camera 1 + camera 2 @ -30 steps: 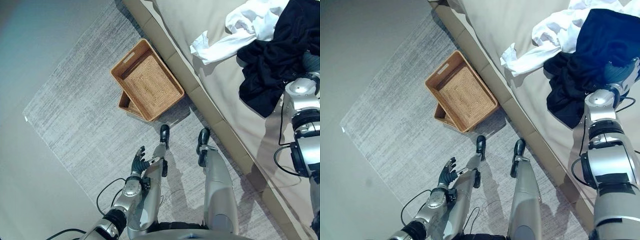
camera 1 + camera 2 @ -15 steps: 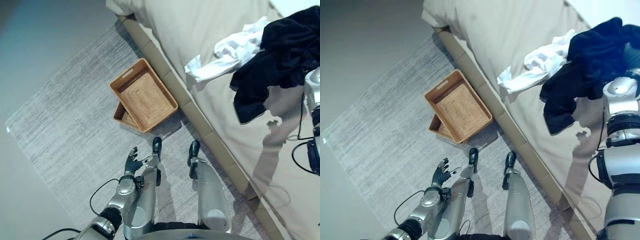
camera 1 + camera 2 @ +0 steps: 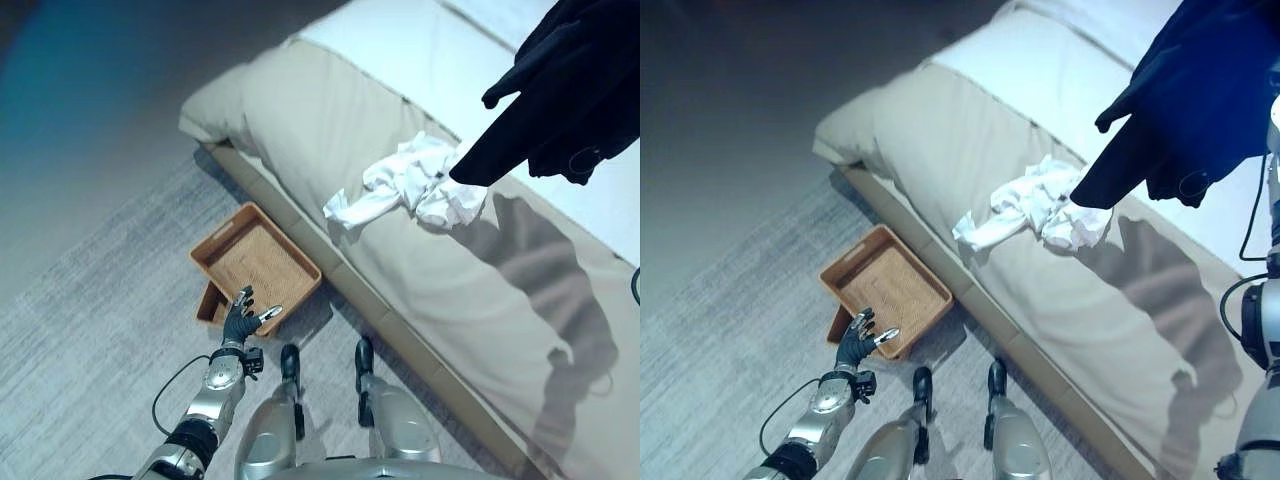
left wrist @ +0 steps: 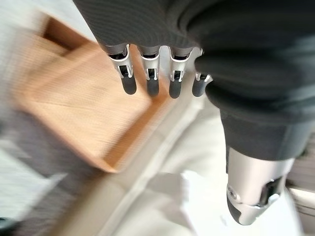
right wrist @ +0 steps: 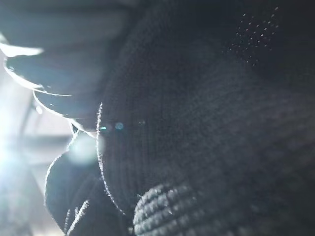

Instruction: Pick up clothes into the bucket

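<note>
A black garment hangs in the air at the upper right, lifted clear above the bed; its shadow falls on the bedcover. My right arm rises along the right edge into that cloth, which covers the hand. Dark knit fabric lies right against the right wrist camera. A crumpled white garment lies on the bed below the black one. The woven brown basket stands on the rug beside the bed, with nothing in it. My left hand hovers open by the basket's near corner, fingers straight.
A second, smaller woven tray sticks out from under the basket. The beige bed runs diagonally across the view, its low frame edge next to the basket. A grey rug covers the floor to the left.
The camera has tilted up, so the whole scene shifted. The black garment rose off the bed and now hangs free. My left hand came up beside the basket's corner.
</note>
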Tool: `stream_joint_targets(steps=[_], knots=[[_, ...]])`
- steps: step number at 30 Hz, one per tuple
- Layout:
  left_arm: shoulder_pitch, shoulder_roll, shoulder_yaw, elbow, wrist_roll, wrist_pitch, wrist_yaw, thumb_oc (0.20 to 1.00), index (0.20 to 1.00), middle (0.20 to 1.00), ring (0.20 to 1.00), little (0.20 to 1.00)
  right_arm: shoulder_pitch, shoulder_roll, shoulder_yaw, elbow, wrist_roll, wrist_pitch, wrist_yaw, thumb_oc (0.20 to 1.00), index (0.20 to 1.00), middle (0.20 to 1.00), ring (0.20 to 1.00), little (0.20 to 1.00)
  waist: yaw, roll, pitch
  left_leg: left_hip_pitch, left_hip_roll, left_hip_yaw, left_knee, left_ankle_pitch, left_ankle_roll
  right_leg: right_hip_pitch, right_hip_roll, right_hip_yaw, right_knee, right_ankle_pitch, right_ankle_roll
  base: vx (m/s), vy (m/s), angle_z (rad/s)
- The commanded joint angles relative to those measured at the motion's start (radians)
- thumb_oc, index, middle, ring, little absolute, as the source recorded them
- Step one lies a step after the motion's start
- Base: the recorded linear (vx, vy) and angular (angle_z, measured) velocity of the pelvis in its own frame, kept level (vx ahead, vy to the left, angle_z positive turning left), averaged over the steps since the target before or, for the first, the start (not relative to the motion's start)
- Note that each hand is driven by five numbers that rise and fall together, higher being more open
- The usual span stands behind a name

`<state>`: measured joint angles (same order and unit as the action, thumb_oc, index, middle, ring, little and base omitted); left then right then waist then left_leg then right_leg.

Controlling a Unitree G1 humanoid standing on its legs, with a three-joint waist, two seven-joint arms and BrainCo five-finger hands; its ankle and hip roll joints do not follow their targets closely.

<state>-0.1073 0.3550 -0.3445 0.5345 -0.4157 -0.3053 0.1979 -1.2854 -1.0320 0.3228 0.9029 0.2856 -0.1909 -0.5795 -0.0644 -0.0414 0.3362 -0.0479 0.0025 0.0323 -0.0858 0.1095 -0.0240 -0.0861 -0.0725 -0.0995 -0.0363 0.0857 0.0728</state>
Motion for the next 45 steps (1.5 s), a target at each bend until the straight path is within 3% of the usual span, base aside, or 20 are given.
stream_joint_targets(steps=[1,4,6,7,8,10,11,13,19,26,32,37,41,45], knots=[[0.009,0.119,-0.043,-0.193,0.027,-0.022,-0.073,1.000,1.000,1.000,1.000,1.000,-0.096,-0.041,0.101,-0.040,0.011,-0.043,0.025,0.200,0.200,0.200,0.200,0.200,-0.012,-0.047,-0.151,0.022,0.004,0.002,0.091,-0.124,-0.014,0.008,-0.046,-0.022,0.095,-0.056,0.071,0.11,0.026,-0.10],[-0.065,0.227,-0.047,-0.405,-0.045,0.000,-0.136,1.000,1.000,1.000,1.000,1.000,-0.112,-0.023,0.160,-0.049,0.035,-0.033,0.091,0.200,0.200,0.200,0.200,0.200,-0.020,-0.046,-0.191,0.058,0.007,0.013,0.078,-0.129,-0.015,0.042,-0.043,-0.018,0.078,-0.055,0.073,0.10,0.010,-0.10],[-0.102,0.252,-0.047,-0.456,-0.076,0.010,-0.147,1.000,1.000,1.000,1.000,1.000,-0.110,-0.020,0.181,-0.054,0.050,-0.026,0.115,0.200,0.200,0.200,0.200,0.200,-0.023,-0.047,-0.205,0.064,0.005,0.015,0.075,-0.125,-0.015,0.049,-0.044,-0.018,0.070,-0.050,0.073,0.06,-0.010,-0.07],[-0.226,0.306,-0.083,-0.567,-0.146,0.032,-0.174,1.000,1.000,1.000,1.000,1.000,-0.083,-0.012,0.214,-0.105,0.068,-0.017,0.169,0.200,0.200,0.200,0.200,0.200,-0.028,-0.048,-0.224,0.083,0.008,0.019,0.072,-0.129,-0.015,0.068,-0.042,-0.017,0.065,-0.051,0.073,0.05,-0.020,-0.05],[-0.226,0.307,-0.084,-0.567,-0.146,0.032,-0.174,1.000,1.000,1.000,1.000,1.000,-0.082,-0.012,0.213,-0.105,0.068,-0.017,0.169,0.200,0.200,0.200,0.200,0.200,-0.027,-0.048,-0.225,0.082,0.008,0.020,0.072,-0.129,-0.015,0.067,-0.042,-0.017,0.065,-0.050,0.073,0.08,-0.029,-0.03],[-0.409,0.343,-0.180,-0.604,-0.151,0.053,-0.179,1.000,1.000,1.000,1.000,1.000,-0.019,-0.014,0.260,-0.245,0.063,-0.003,0.235,0.200,0.200,0.200,0.200,0.200,-0.038,-0.045,-0.249,0.101,0.009,0.021,0.070,-0.134,-0.013,0.087,-0.042,-0.016,0.062,-0.055,0.073,0.05,-0.013,-0.02],[-0.410,0.343,-0.181,-0.604,-0.151,0.053,-0.179,1.000,1.000,1.000,1.000,1.000,-0.017,-0.015,0.257,-0.246,0.063,-0.002,0.235,0.200,0.200,0.200,0.200,0.200,-0.036,-0.045,-0.249,0.102,0.009,0.021,0.069,-0.134,-0.014,0.087,-0.042,-0.016,0.062,-0.055,0.073,0.04,-0.018,-0.05],[-0.593,0.362,-0.284,-0.603,-0.146,0.057,-0.178,1.000,1.000,1.000,1.000,1.000,0.044,-0.041,0.289,-0.381,0.063,0.005,0.295,0.200,0.200,0.200,0.200,0.200,-0.046,-0.040,-0.267,0.117,0.009,0.017,0.069,-0.136,-0.012,0.107,-0.044,-0.019,0.065,-0.062,0.074,0.04,-0.023,-0.06],[-0.807,0.299,-0.438,-0.516,-0.137,0.063,-0.190,1.000,1.000,1.000,1.000,1.000,0.182,-0.116,0.302,-0.578,0.120,0.000,0.426,0.200,0.200,0.200,0.200,0.200,-0.042,-0.034,-0.283,0.143,0.009,0.008,0.064,-0.137,-0.014,0.143,-0.046,-0.034,0.059,-0.068,0.077,0.01,-0.007,-0.01],[-0.884,0.248,-0.509,-0.421,-0.100,0.090,-0.193,1.000,1.000,1.000,1.000,1.000,0.286,-0.112,0.292,-0.788,0.195,-0.006,0.520,0.200,0.200,0.200,0.200,0.200,-0.034,-0.028,-0.288,0.156,0.011,-0.002,0.061,-0.132,-0.016,0.168,-0.049,-0.048,0.050,-0.068,0.080,0.00,-0.001,0.01],[-0.884,0.183,-0.500,-0.342,-0.045,0.101,-0.171,1.000,1.000,1.000,1.000,1.000,0.314,-0.075,0.270,-0.896,0.220,-0.016,0.536,0.200,0.200,0.200,0.200,0.200,-0.027,-0.027,-0.284,0.160,0.011,-0.008,0.067,-0.133,-0.015,0.178,-0.050,-0.056,0.051,-0.071,0.078,-0.01,-0.006,0.06],[-0.830,0.096,-0.413,-0.219,0.157,0.125,-0.107,1.000,1.000,1.000,1.000,1.000,0.366,-0.002,0.185,-1.038,0.220,-0.049,0.554,0.200,0.200,0.200,0.200,0.200,-0.021,-0.027,-0.276,0.163,0.008,-0.016,0.071,-0.137,-0.009,0.185,-0.051,-0.062,0.055,-0.078,0.076,-0.01,0.002,0.01],[-0.782,0.093,-0.373,-0.238,0.221,0.121,-0.106,1.000,1.000,1.000,1.000,1.000,0.372,0.020,0.152,-1.061,0.216,-0.060,0.554,0.200,0.200,0.200,0.200,0.200,-0.015,-0.032,-0.274,0.151,0.005,-0.021,0.075,-0.131,-0.005,0.177,-0.053,-0.065,0.056,-0.071,0.075,-0.02,0.001,0.00],[-0.744,0.144,-0.356,-0.369,0.128,0.108,-0.143,1.000,1.000,1.000,1.000,1.000,0.380,0.012,0.139,-1.044,0.199,-0.054,0.547,0.200,0.200,0.200,0.200,0.200,-0.007,-0.034,-0.273,0.147,0.005,-0.025,0.076,-0.129,-0.003,0.177,-0.053,-0.070,0.053,-0.069,0.074,0.00,0.000,0.02]])
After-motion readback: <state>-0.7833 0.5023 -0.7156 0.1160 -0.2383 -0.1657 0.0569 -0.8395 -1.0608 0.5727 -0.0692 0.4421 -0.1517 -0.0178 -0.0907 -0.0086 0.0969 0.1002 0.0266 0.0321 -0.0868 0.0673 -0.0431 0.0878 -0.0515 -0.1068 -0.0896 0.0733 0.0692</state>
